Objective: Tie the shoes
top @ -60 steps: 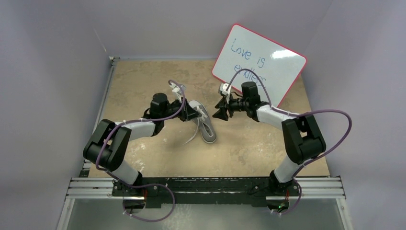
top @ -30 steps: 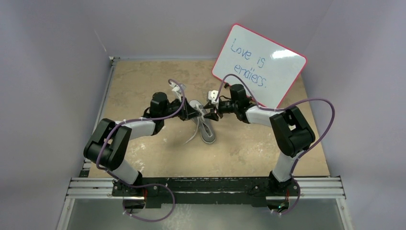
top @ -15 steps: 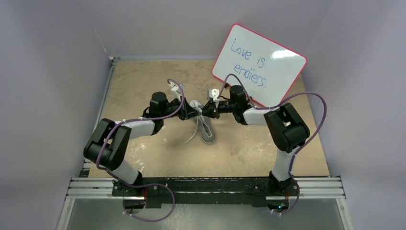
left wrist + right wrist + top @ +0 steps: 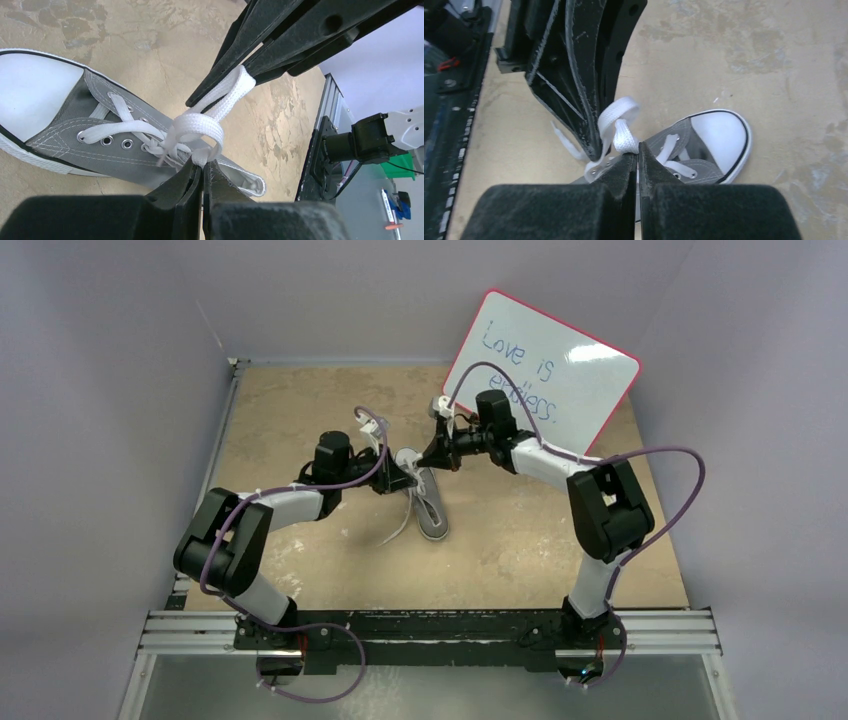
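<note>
Closing inward, the right gripper [image 4: 638, 155] now clenches one lace loop [image 4: 235, 90]; the left gripper [image 4: 203, 172], facing it, grasps the opposite strand [image 4: 201, 158]. Beneath both, the sneaker [image 4: 65, 117] lies on the desk [image 4: 300, 410], long axis crossing their line, toe pointing away.

from above, the laced part of the shoe [image 4: 433, 520] lies under the left gripper [image 4: 410, 481] and right gripper [image 4: 429, 461]; how the lace [image 4: 197, 127] runs there is too small to tell. in the left wrist view the left edge cuts the toe cap and the top edge cuts the right gripper. in the right wrist view the heel end is behind the fingers [image 4: 574, 210]. the right arm [image 4: 545, 465] covers part of the whiteboard [image 4: 585, 365].
</note>
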Action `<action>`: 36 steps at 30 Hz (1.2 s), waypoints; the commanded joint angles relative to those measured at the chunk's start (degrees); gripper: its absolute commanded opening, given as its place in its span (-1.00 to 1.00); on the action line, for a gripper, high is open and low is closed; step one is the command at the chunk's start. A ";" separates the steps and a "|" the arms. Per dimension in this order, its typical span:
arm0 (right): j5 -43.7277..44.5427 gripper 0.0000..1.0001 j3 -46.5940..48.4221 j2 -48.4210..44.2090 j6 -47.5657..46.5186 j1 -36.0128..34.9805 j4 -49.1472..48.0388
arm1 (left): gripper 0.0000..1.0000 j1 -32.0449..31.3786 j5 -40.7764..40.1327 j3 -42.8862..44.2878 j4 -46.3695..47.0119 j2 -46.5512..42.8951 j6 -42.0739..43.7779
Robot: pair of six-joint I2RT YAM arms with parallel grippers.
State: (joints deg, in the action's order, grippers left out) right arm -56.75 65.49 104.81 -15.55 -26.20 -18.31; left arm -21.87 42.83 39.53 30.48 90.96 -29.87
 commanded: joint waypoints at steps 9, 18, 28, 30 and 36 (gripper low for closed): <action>-8.14 -1.00 28.71 14.90 -8.48 0.13 53.49 | -1.00 0.25 2.65 3.15 2.16 -1.19 2.20; -12.15 -1.00 30.24 17.50 -10.30 0.21 60.98 | -1.00 0.42 2.57 3.38 4.09 -0.39 1.68; -17.30 -1.00 32.47 21.74 -12.20 -0.95 61.13 | -1.00 0.42 3.02 4.04 5.66 1.06 0.11; -18.77 -1.00 32.63 22.21 -12.76 -1.02 61.60 | -1.00 0.42 2.59 4.17 5.66 1.55 0.27; -19.33 -1.00 32.16 21.93 -16.26 -0.92 63.58 | -1.00 0.51 2.58 5.03 6.60 4.97 -0.88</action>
State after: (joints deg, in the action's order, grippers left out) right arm -71.72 95.98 127.83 -28.77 -26.63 42.19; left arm -21.85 44.71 41.60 32.16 94.08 -29.56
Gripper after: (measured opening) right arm 0.005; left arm 0.012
